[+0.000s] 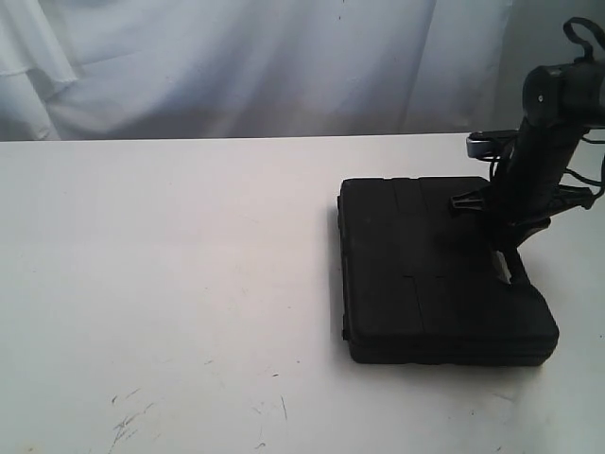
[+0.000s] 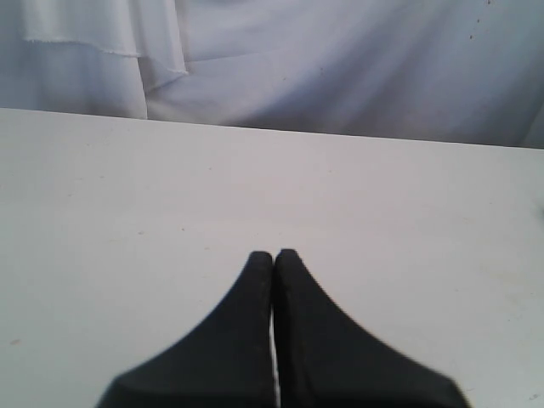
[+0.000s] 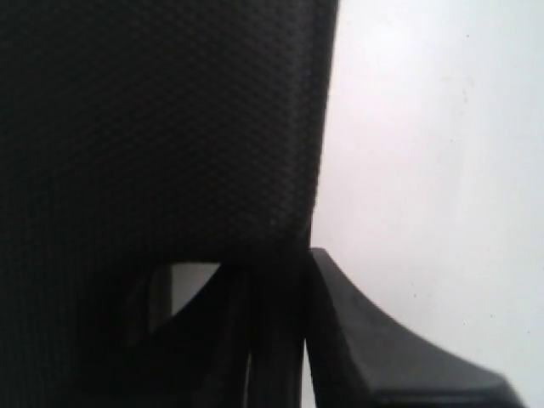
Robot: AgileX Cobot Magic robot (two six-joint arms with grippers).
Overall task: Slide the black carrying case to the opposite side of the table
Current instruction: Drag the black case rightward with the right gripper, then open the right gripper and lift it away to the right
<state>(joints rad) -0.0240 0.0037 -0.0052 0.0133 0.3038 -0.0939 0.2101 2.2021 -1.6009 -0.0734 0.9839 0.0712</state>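
Observation:
The black carrying case [image 1: 435, 270] lies flat on the right half of the white table [image 1: 170, 284]. My right gripper [image 1: 510, 260] comes down at the case's right edge, beside the handle opening. In the right wrist view its fingers are closed on the handle of the textured case [image 3: 153, 127], with the handle between them, so my right gripper [image 3: 304, 255] is not fully shut. One finger overlaps the case; the other stands over bare table [image 3: 425, 170]. My left gripper [image 2: 274, 253] is shut and empty over bare table [image 2: 127, 195]; the exterior view does not show it.
A white cloth backdrop [image 1: 236, 66] hangs behind the table's far edge. Dark scuff marks [image 1: 128, 421] lie near the front left. The tabletop stretches wide to the left of the case.

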